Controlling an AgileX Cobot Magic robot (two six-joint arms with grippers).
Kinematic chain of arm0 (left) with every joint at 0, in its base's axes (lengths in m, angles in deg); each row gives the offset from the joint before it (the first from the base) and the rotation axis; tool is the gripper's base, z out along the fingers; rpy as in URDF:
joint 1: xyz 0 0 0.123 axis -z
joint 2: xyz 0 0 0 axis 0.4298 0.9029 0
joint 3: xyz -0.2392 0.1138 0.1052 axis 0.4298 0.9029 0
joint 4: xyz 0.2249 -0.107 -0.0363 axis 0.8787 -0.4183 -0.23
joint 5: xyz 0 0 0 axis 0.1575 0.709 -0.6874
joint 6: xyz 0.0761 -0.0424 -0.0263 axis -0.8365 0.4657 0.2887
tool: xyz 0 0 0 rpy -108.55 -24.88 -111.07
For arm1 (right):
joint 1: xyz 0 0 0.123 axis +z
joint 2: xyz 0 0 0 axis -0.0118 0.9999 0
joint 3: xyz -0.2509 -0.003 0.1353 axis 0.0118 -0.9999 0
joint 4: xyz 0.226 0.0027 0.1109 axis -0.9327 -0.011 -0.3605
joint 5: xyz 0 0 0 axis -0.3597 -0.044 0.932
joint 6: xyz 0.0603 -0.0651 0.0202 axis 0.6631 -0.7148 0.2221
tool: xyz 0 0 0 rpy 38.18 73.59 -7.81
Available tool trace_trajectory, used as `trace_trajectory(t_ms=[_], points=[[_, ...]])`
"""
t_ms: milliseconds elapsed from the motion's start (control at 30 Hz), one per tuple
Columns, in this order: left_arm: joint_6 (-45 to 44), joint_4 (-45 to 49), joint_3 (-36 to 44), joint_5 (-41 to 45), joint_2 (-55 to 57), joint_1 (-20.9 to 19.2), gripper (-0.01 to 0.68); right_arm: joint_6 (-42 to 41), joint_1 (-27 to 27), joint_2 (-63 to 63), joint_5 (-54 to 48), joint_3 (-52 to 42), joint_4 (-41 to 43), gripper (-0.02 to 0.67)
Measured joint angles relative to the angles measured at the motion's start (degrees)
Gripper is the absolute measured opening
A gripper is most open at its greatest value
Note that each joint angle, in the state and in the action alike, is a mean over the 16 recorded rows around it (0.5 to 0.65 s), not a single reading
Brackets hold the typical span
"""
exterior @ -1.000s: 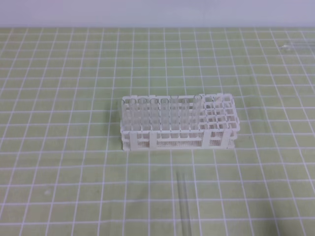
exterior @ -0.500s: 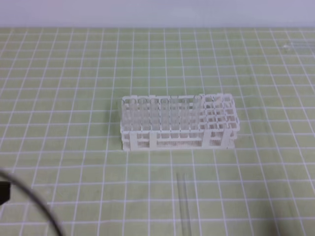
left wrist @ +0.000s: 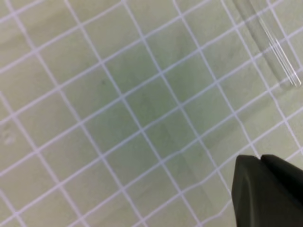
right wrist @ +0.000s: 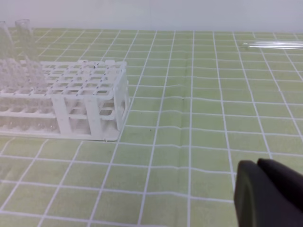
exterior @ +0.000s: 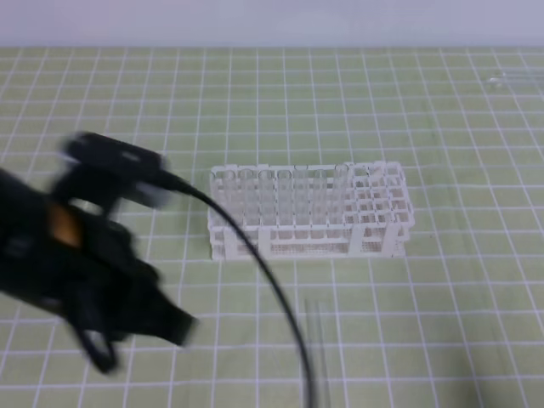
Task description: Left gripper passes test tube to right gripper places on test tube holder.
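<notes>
On the green gridded mat (exterior: 442, 127) the test tube (exterior: 318, 353) lies flat, just in front of the test tube holder (exterior: 310, 212) and apart from it; the holder's left holes carry upright tubes (exterior: 280, 200), its right holes stand bare; the left gripper (exterior: 140, 327), blurred, hangs over the mat left of the lying tube, fingers closed on nothing; the right gripper (right wrist: 270, 194) shows only a black tip low in its wrist view, also closed and holding nothing.

A pale green mat (exterior: 408, 102) ruled with a white square grid covers the whole table. Beyond its far edge runs a plain pale wall (exterior: 272, 21). Clear tubes (exterior: 514, 81) lie near the mat's far right corner.
</notes>
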Motion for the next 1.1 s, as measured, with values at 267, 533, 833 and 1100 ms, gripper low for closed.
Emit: trace_trajectory(t_ms=[267, 533, 833, 1100], points=[[8.14, 5.70, -4.05, -5.55, 14.46, 15.67, -0.002, 0.00, 0.00, 0.02, 0.00, 0.00, 0.00, -0.017], [14.97, 5.94, -13.17, -3.43, 26.95, 19.76, 0.039, 0.00, 0.00, 0.02, 0.00, 0.00, 0.00, -0.017], [22.14, 5.19, -21.24, 1.54, 35.42, 19.86, 0.281, 0.00, 0.00, 0.02, 0.00, 0.00, 0.00, -0.017], [28.56, 3.42, -22.49, 0.51, 39.70, 19.91, 0.459, 0.00, 0.00, 0.02, 0.00, 0.00, 0.00, -0.017]])
